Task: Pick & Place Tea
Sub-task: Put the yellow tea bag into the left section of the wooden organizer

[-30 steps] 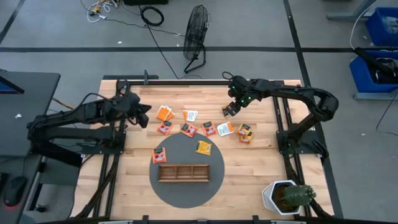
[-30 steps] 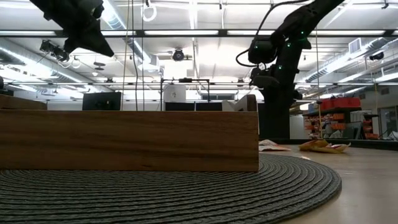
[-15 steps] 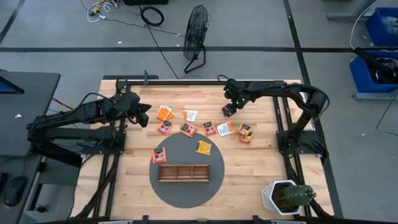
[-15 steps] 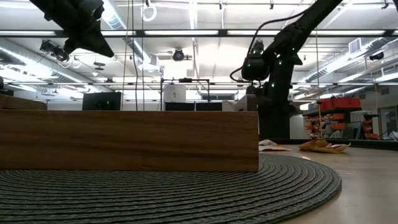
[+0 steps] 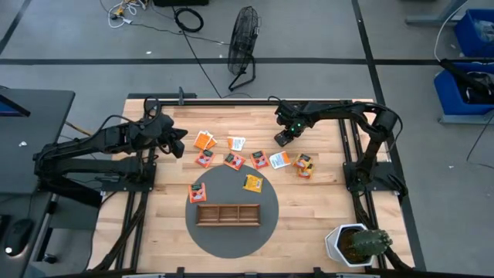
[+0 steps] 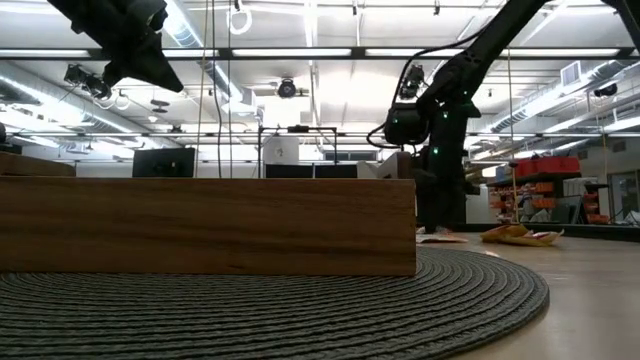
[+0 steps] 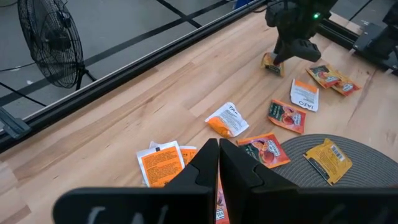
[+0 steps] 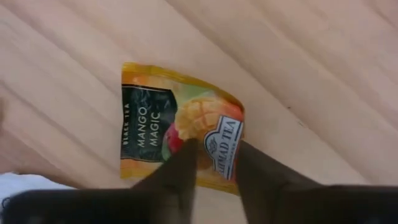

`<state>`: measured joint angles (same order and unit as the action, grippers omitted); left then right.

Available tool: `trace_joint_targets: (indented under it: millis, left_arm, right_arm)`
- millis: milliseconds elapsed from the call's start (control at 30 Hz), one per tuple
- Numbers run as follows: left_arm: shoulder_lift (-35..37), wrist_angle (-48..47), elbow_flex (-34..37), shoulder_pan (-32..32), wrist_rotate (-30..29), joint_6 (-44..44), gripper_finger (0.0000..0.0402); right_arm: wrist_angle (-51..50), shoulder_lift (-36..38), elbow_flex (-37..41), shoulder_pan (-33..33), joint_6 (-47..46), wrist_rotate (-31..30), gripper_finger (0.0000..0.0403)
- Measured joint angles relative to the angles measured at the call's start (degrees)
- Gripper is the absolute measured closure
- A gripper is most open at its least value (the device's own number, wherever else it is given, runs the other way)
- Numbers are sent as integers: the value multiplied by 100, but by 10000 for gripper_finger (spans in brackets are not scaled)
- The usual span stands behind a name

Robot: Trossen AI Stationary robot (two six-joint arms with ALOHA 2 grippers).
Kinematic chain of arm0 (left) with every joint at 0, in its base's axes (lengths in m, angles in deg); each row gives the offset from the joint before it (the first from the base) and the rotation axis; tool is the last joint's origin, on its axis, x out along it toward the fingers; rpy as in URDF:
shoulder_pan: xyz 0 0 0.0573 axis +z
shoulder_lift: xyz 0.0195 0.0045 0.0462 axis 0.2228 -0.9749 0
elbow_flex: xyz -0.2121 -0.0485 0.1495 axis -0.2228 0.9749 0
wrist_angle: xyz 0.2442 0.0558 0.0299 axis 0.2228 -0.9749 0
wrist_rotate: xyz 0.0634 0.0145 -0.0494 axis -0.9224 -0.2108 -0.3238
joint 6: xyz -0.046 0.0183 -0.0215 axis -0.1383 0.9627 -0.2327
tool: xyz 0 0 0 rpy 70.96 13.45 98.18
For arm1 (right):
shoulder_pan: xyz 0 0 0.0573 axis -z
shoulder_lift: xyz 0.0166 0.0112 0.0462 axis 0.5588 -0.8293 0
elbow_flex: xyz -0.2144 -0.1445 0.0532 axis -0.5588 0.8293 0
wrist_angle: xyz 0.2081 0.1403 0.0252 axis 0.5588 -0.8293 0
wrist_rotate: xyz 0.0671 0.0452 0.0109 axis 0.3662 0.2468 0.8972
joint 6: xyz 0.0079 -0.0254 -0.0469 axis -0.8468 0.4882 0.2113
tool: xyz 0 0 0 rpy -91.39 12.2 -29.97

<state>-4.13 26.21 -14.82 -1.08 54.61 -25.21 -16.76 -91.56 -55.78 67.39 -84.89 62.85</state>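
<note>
Several tea sachets lie flat on the wooden table (image 5: 309, 224): orange ones (image 5: 204, 140), a white one (image 5: 237, 144), red ones (image 5: 260, 159). Two more (image 5: 252, 183) rest on the round grey mat (image 5: 266, 232), next to the wooden tray (image 5: 228, 214). My right gripper (image 8: 216, 163) is down at the table's far right, closing on a yellow-orange "Mango Magic" sachet (image 8: 161, 124); in the high view my right gripper (image 5: 282, 140) hides that sachet. My left gripper (image 7: 218, 144) hovers shut above the far left, next to the orange sachets (image 7: 163, 163). My right gripper comes from above, pointing down, onto the Mango Magic sachet. Its two fingers (image 8: 180, 171) stand on the sachet's edge with the white label (image 8: 219, 140), and that edge lies between them. The rest of the sachet lies flat on the table.
A potted cactus (image 5: 356, 244) stands at the near right corner. Arm frames run along both side edges. Bare wood lies near the table's front edge on both sides of the mat. A fan (image 5: 243, 35) stands on the floor beyond the far edge.
My right gripper has gone down to the table and a little toward its left edge, onto the Mango Magic sachet.
</note>
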Motion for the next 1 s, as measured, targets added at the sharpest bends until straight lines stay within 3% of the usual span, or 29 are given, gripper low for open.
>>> trace_joint_targets:
  millis: [133, 333, 467, 700, 833, 1000]
  left_arm:
    - [0, 0, 0, 0, -1, -4, 385]
    - [1, 7, 0, 0, -1, -4, 385]
    - [2, 178, 0, -2, 7, 125, 385]
    - [0, 1830, 0, -118, 947, 2274, 385]
    - [-189, 2661, -7, -179, 998, 3496, 385]
    - [-710, 3339, -4, -179, 1009, 3997, 385]
  right_arm:
    - [29, 43, 0, 1, 108, 90, 387]
    - [42, 474, 22, -121, -12, 211, 396]
    - [187, 897, 22, -218, -99, 1001, 398]
    - [1328, 1531, 22, -481, -979, 2578, 401]
    - [2529, 1631, 20, -690, -1810, 3236, 402]
    - [3362, 1635, 20, -971, -2527, 3575, 402]
